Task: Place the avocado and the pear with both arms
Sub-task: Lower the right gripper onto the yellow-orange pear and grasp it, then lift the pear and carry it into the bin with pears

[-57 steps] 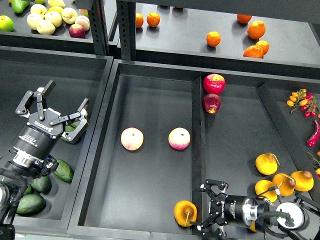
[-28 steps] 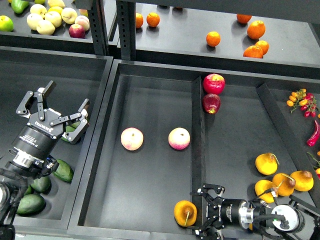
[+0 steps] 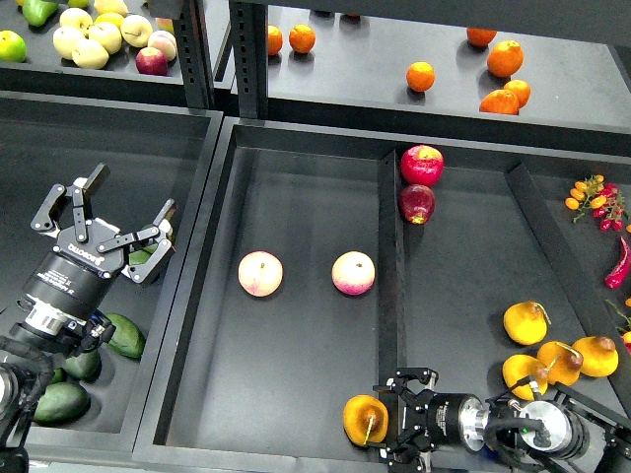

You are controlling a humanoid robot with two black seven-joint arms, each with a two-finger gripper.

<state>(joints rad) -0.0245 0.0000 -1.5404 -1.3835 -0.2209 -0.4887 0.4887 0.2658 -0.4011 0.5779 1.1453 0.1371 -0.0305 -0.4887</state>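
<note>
An orange-yellow pear (image 3: pixel 363 418) lies at the front right corner of the middle tray (image 3: pixel 296 197). My right gripper (image 3: pixel 386 418) is open and points left at it, its jaws standing at either side of the pear's right edge. Several more pears (image 3: pixel 525 322) lie in the right bin. My left gripper (image 3: pixel 131 194) is open over the left bin, with a dark green avocado (image 3: pixel 139 258) showing just below its fingers, not gripped. More avocados (image 3: pixel 124 336) lie lower in that bin, partly hidden by my left arm.
Two pale pink-yellow peaches (image 3: pixel 260 273) (image 3: pixel 353 273) lie mid-tray. Two red apples (image 3: pixel 422 165) sit by the divider wall (image 3: pixel 389 256). Oranges (image 3: pixel 506 59) and pale apples (image 3: pixel 91 39) are on the back shelf. Red peppers (image 3: pixel 619 264) are at the right edge.
My right gripper has slid left until it is at the pear. My left gripper has barely moved, still open.
</note>
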